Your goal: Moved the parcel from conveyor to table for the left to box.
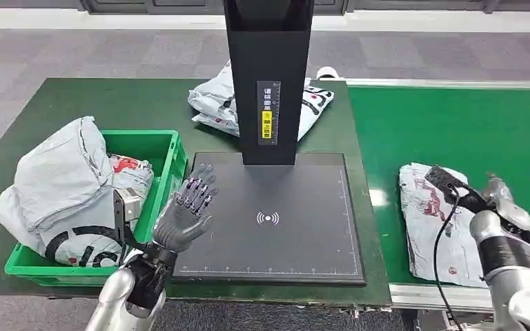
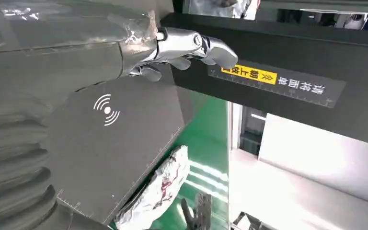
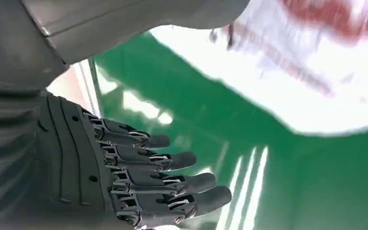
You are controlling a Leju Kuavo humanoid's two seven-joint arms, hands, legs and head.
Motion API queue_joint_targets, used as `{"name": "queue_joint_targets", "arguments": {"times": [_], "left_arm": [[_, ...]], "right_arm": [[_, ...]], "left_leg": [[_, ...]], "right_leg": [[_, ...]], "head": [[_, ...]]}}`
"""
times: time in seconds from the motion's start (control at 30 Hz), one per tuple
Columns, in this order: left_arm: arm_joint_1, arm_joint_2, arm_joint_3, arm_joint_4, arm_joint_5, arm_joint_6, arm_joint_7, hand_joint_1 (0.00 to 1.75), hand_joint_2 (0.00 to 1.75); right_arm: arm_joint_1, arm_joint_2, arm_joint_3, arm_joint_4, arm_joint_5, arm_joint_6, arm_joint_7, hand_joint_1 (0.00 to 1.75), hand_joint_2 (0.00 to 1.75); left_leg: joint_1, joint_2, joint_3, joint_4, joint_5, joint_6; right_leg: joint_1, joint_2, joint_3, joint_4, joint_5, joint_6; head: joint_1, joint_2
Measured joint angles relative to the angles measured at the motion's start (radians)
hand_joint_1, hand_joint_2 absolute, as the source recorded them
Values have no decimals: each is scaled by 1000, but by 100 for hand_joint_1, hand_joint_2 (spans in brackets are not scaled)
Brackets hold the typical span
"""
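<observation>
— Where do we see the white plastic parcel with red and black print (image 1: 433,219)?

— It lies flat on the green conveyor belt (image 1: 455,131), just to the right of the black scanner base plate (image 1: 276,221). Our right hand (image 1: 504,200) hangs over the parcel's right edge.

— Do the fingers have it?

— No. In the right wrist view our dark fingers (image 3: 172,184) stretch out side by side over bare green belt, the parcel (image 3: 287,72) close beside them but apart; we hold nothing there.

— And our left hand (image 1: 185,214)?

— Raised over the left edge of the black plate, fingers spread and empty. Beside it stands the green plastic crate (image 1: 159,155), stuffed with grey mailer bags (image 1: 62,186). Another printed bag (image 1: 214,103) lies behind the black scanner post (image 1: 269,76).
</observation>
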Motion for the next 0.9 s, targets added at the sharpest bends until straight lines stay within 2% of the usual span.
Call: {"name": "queue_joint_targets", "arguments": {"times": [0.17, 0.47, 0.7, 0.9], "left_arm": [[-12, -3, 0, 54, 1, -17, -15, 0, 175], [-39, -18, -1, 152, 2, -34, -39, 0, 175], [-38, -24, -1, 185, 10, -33, -39, 0, 175], [-38, -26, -1, 200, 12, -33, -39, 0, 175]], "right_arm": [[-34, 0, 74, 96, 21, 108, -90, 0, 175], [-35, -10, 232, 165, 14, 345, -335, 0, 175], [-36, -21, 351, 173, -3, 380, -366, 0, 175], [-39, -28, 389, 177, -5, 381, -370, 0, 175]], "left_leg": [[0, -2, 0, 0, 0, 0], [0, -2, -1, 0, 0, 0], [0, -2, 0, 0, 0, 0], [0, -2, 0, 0, 0, 0]], "right_leg": [[0, -1, 0, 0, 0, 0], [0, -1, 0, 0, 0, 0], [0, -1, 0, 0, 0, 0], [0, -1, 0, 0, 0, 0]], "head": [[0, 0], [0, 0], [0, 0], [0, 0]]}}
